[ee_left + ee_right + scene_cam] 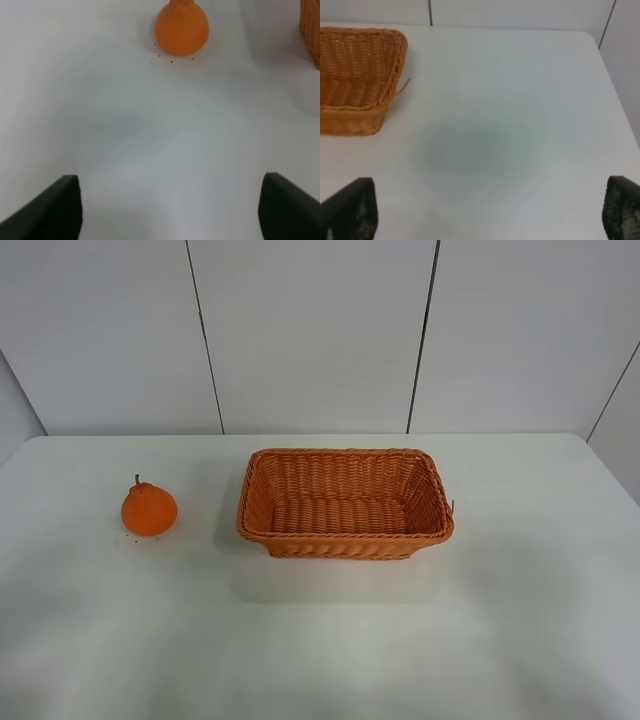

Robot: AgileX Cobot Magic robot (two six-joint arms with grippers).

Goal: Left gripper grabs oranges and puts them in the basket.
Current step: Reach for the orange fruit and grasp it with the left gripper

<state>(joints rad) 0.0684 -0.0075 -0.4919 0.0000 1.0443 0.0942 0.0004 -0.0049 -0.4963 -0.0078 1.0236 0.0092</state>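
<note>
Opening on the reach step, the left tool (170, 179) hangs wide open and empty, well short of the orange (149, 510) on the surface (320, 640) at nine o'clock from the basket (345, 536), so next it looks to need advancing and closing.

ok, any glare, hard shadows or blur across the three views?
Exterior high: even soft light, no glare, only a faint shadow around the basket. Left wrist: the orange looks slightly soft, and the dark jaws are blurred. Right wrist: broad diffuse shadow on the table, jaws blurred too.
</note>
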